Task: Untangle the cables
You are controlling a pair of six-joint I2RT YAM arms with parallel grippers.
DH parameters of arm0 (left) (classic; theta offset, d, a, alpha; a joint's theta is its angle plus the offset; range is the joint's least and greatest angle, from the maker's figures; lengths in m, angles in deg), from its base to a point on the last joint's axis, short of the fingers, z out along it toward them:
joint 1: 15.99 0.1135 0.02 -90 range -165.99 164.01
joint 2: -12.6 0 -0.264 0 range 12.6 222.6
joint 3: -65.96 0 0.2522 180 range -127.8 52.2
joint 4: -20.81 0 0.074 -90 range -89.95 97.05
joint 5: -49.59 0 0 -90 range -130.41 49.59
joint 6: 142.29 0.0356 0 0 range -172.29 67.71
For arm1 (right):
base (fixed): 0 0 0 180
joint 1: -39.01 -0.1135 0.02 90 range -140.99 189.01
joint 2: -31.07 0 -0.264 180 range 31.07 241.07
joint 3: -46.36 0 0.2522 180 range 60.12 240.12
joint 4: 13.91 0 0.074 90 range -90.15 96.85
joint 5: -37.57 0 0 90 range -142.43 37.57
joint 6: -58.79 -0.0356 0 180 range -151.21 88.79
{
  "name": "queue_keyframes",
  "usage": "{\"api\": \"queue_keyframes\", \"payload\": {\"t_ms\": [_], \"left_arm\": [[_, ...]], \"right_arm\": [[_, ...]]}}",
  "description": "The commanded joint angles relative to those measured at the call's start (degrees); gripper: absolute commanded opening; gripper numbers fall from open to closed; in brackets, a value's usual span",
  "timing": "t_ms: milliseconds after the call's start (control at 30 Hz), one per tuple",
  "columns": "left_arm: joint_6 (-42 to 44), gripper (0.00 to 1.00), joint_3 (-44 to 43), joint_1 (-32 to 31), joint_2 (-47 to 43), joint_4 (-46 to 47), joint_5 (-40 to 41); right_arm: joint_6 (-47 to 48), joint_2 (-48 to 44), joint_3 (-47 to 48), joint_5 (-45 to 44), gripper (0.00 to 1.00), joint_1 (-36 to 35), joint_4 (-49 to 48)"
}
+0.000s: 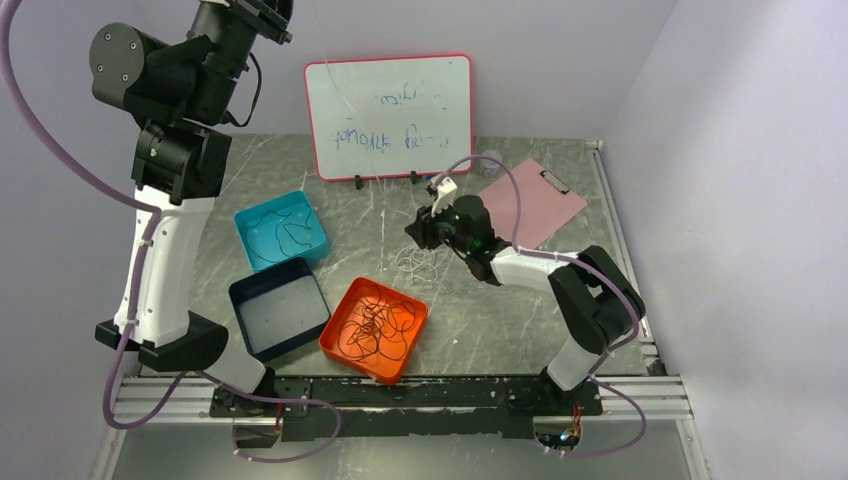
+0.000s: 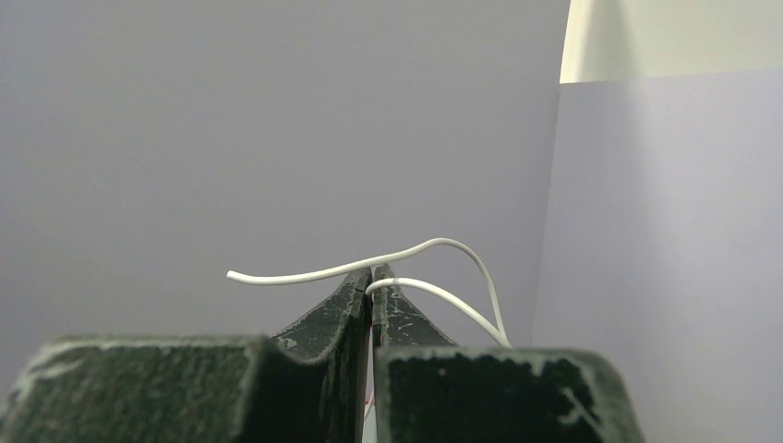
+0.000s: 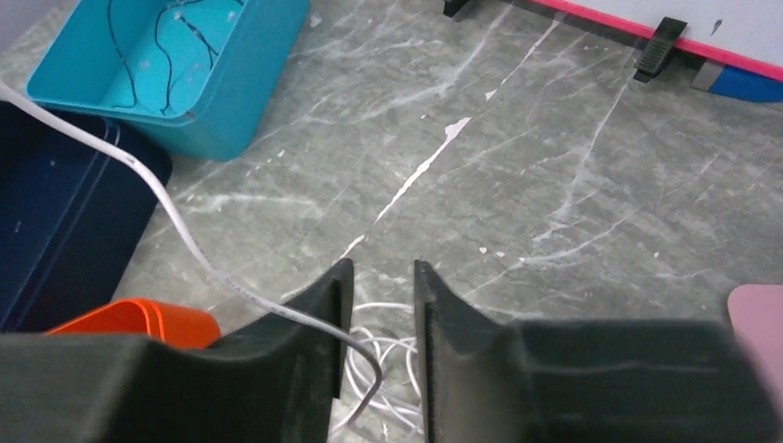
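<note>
My left gripper (image 1: 262,12) is raised high at the back left. In the left wrist view it (image 2: 371,277) is shut on a thin white cable (image 2: 305,273), whose end sticks out to the left. My right gripper (image 1: 420,235) is low over a small pile of white cable (image 1: 415,262) on the table. Its jaws (image 3: 379,268) are open. The white cable (image 3: 185,235) slants across its left finger and bends down between the jaws to the pile (image 3: 392,349). A tangle of black cables (image 1: 378,325) lies in the orange tray (image 1: 335,345).
A teal tray (image 1: 245,222) holds a black cable; it also shows in the right wrist view (image 3: 249,111). A navy tray (image 1: 240,300) stands beside the orange tray (image 3: 138,318). A whiteboard (image 1: 388,115) stands at the back and a pink clipboard (image 1: 530,205) lies at the right.
</note>
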Motion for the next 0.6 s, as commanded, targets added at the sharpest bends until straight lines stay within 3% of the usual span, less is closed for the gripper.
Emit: {"api": "queue_keyframes", "payload": {"t_ms": [0,100,133,300,567], "left_arm": [[0.6,0.07,1.0,0.5,-2.3,-0.1,-0.4],[1.1,0.07,2.4,0.5,-2.7,-2.4,1.2],[1.1,0.07,3.7,0.5,-3.2,-2.7,1.8],[-0.2,0.07,9.6,0.9,-3.4,-4.3,3.0],[-3.1,0.07,16.8,3.0,2.3,-6.0,-1.5]], "right_arm": [[-2.3,-0.8,3.6,-1.0,0.26,0.4,-1.0],[-3.0,-5.6,5.9,-2.9,0.02,0.5,3.7],[-3.0,-7.2,7.2,-3.0,0.0,0.4,5.7],[-4.5,-14.7,14.0,-3.4,0.0,0.6,17.0],[-10.0,-21.3,19.5,-2.0,0.0,2.9,32.5]]}}
